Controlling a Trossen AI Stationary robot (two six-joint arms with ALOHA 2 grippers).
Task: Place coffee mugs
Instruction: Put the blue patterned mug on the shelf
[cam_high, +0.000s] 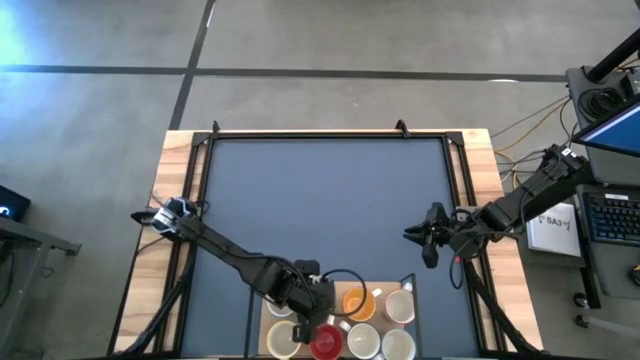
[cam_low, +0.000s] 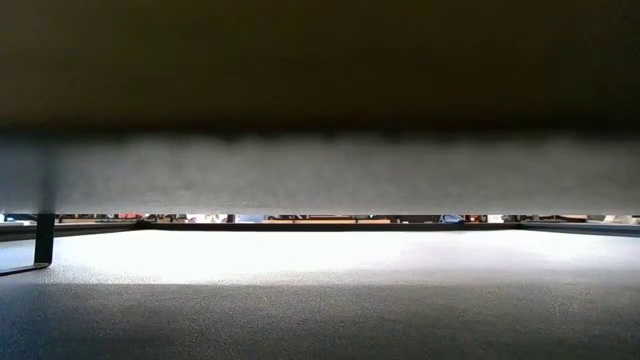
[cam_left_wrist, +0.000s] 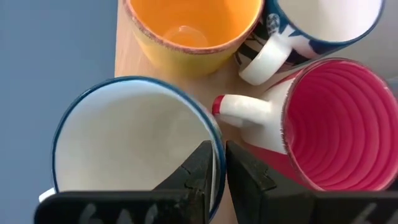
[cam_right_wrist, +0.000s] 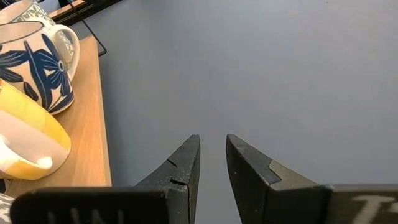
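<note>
Coffee mugs (cam_high: 345, 325) crowd a wooden board (cam_high: 390, 290) at the table's near edge. My left gripper (cam_left_wrist: 218, 163) is down among them, its fingers pinching the blue rim of a white mug (cam_left_wrist: 130, 134), one finger inside the wall and one outside. Just beside the outer finger stands the red mug (cam_left_wrist: 339, 124); beyond the fingertips is the orange mug (cam_left_wrist: 193, 28). My right gripper (cam_right_wrist: 212, 155) hovers over the bare grey mat (cam_right_wrist: 261, 68), fingers slightly parted and empty. I can see writing on the white thing beside the keyboard.
</note>
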